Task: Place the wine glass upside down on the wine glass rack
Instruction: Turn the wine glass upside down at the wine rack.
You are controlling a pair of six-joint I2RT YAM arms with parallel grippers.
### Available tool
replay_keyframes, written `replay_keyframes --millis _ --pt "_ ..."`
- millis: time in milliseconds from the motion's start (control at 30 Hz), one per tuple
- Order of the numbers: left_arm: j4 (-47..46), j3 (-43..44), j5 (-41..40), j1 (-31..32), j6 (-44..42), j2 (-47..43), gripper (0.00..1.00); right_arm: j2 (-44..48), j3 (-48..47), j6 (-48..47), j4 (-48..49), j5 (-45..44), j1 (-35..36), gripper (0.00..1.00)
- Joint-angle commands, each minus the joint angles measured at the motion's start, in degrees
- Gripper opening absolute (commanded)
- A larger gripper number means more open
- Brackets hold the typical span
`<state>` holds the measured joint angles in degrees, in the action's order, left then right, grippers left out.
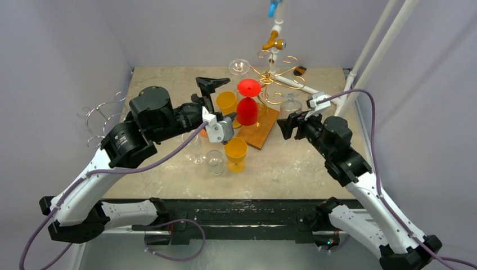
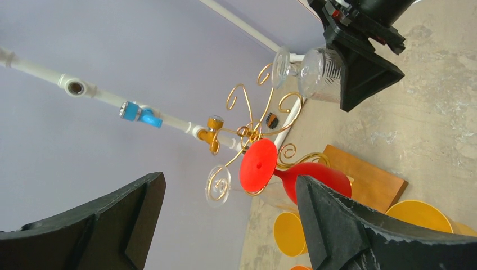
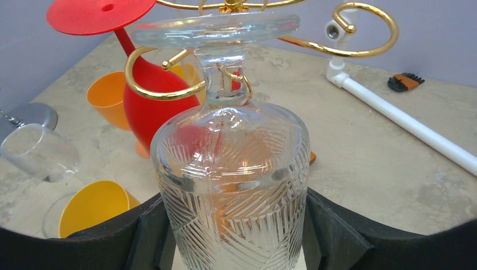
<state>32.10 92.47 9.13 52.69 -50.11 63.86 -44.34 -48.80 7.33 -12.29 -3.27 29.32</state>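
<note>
A clear cut-glass wine glass (image 3: 233,169) is held upside down, its foot (image 3: 216,28) still clear of the gold wire hooks of the rack (image 3: 360,34). My right gripper (image 3: 235,225) is shut on its bowl, one finger on each side. In the top view the glass (image 1: 290,104) sits at the rack's right side, just ahead of my right gripper (image 1: 292,118). A red glass (image 1: 247,104) and another clear glass (image 1: 239,66) hang upside down on the rack (image 1: 274,76). My left gripper (image 1: 206,94) is open and empty, left of the rack, and also shows in the left wrist view (image 2: 229,185).
The rack stands on a wooden base (image 1: 260,130). A yellow cup (image 1: 235,151), an orange-yellow glass (image 1: 226,103) and two clear glasses (image 1: 214,159) stand near it. A silver wire rack (image 1: 101,115) is at the left edge. A white pipe (image 1: 292,83) lies behind.
</note>
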Motion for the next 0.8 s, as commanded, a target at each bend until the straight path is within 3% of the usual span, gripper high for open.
replay_keyframes --millis 0,200,400,767 --pt "0.2 0.7 -1.7 0.1 1.7 -1.2 0.93 -1.8 -0.9 -2.1 8.8 2.9 -0.5 0.31" --pt "0.0 0.6 -1.6 0.1 1.6 -1.4 0.93 -3.7 -0.8 -2.4 10.5 3.1 -2.2 0.31" --pt "-0.3 0.2 -1.4 0.2 1.7 -1.3 0.93 -4.8 -0.9 -1.1 11.8 9.0 -6.7 0.30" --pt "-0.4 -0.2 -1.2 0.1 1.4 -1.2 0.93 -9.2 -1.7 -0.4 15.8 13.3 -7.3 0.28"
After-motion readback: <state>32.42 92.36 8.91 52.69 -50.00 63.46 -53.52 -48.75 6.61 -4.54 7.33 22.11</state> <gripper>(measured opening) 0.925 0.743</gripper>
